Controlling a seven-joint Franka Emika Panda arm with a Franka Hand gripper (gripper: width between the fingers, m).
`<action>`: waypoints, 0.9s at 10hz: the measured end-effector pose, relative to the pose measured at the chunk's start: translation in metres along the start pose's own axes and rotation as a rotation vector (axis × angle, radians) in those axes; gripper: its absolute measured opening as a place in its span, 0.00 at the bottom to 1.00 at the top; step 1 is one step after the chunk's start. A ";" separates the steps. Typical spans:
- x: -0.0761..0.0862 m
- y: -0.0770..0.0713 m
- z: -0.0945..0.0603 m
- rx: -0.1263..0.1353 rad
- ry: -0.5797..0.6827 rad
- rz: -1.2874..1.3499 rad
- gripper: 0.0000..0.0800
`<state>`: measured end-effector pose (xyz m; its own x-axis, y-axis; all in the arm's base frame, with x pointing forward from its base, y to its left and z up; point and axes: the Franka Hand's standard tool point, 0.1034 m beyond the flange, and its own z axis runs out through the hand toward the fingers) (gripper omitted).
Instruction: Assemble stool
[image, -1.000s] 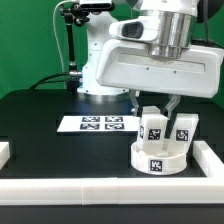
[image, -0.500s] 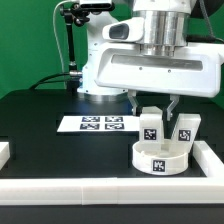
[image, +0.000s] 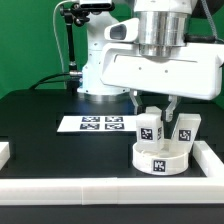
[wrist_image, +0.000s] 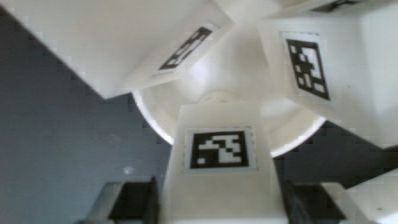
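Observation:
The round white stool seat (image: 140, 155) lies at the front of the exterior view's right, its tag facing the camera. A white block leg (image: 150, 127) stands on it, and my gripper (image: 153, 108) is shut on this leg from above. In the wrist view the leg (wrist_image: 222, 150) fills the space between my gripper's (wrist_image: 222, 196) dark pads, above the seat (wrist_image: 169, 112). A second leg (image: 184, 128) stands on the seat beside it, also seen in the wrist view (wrist_image: 306, 65). A third tagged leg (wrist_image: 187, 45) shows clearly only in the wrist view.
The marker board (image: 100, 124) lies flat on the black table left of the seat. White border rails run along the front (image: 90, 190), the right (image: 214, 155) and the left edge (image: 5, 150). The arm's base (image: 100, 65) and a camera stand (image: 70, 40) are behind.
My wrist has turned a little over the seat and the held leg's tag has shifted slightly to the exterior view's left. The seat and the other legs have not moved.

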<state>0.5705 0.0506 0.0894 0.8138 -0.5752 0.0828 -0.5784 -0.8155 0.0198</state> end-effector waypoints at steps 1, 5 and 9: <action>0.000 0.000 0.000 0.001 -0.001 0.058 0.43; -0.004 -0.003 0.001 0.028 -0.026 0.401 0.43; -0.007 -0.008 0.000 0.057 -0.074 0.786 0.43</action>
<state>0.5693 0.0617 0.0884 0.1707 -0.9852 -0.0149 -0.9832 -0.1693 -0.0687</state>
